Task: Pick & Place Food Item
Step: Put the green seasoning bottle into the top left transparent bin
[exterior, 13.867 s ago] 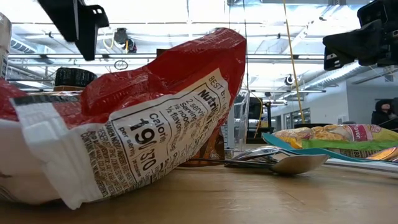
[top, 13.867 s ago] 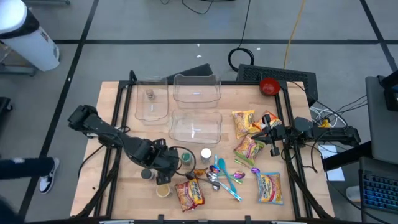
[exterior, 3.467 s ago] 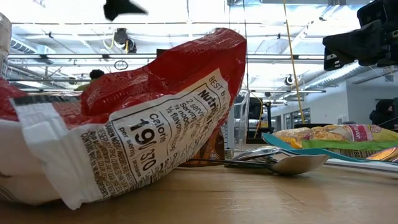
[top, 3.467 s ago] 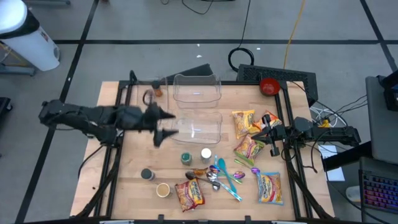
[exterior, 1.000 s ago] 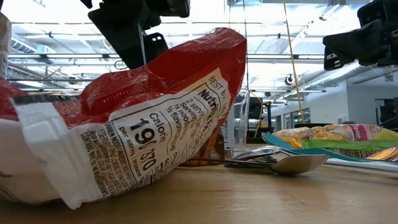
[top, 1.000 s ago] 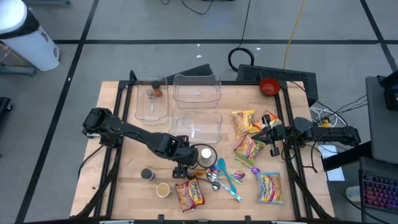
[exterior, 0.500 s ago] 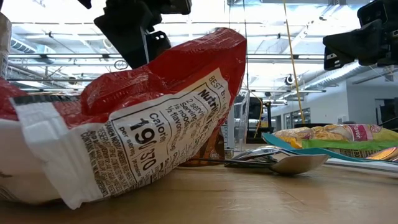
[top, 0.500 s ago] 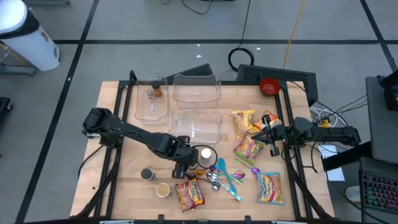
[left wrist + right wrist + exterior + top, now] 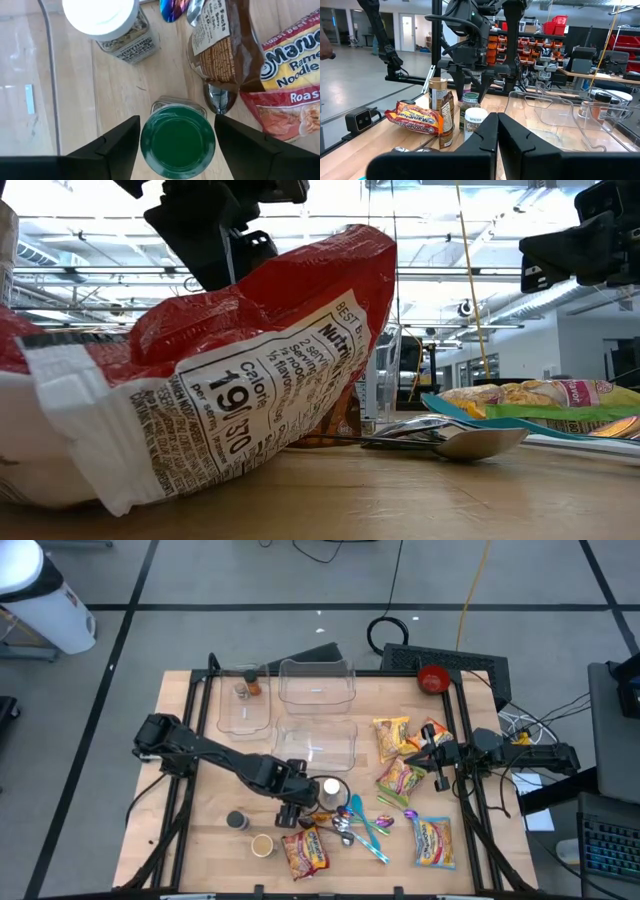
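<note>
A jar with a green lid stands upright on the wooden table, next to a white-lidded spice jar and a brown packet. My left gripper is right above the green-lidded jar and hides it in the high view. It is open and points down, with one finger on each side of the lid. The right wrist view shows the jar under that gripper. My right gripper is shut and empty, held still above the ramen packets at the right. My left gripper comes at the green-lidded jar from above, pointing down, with a finger close beside the lid's rim on each of two opposite sides. I cannot tell whether the fingers touch it. The jar stands upright with its base on the table.
A red ramen packet, spoons and two small jars lie near the front. Three clear containers stand toward the back. More ramen packets lie at the right, and a red bowl at the far right.
</note>
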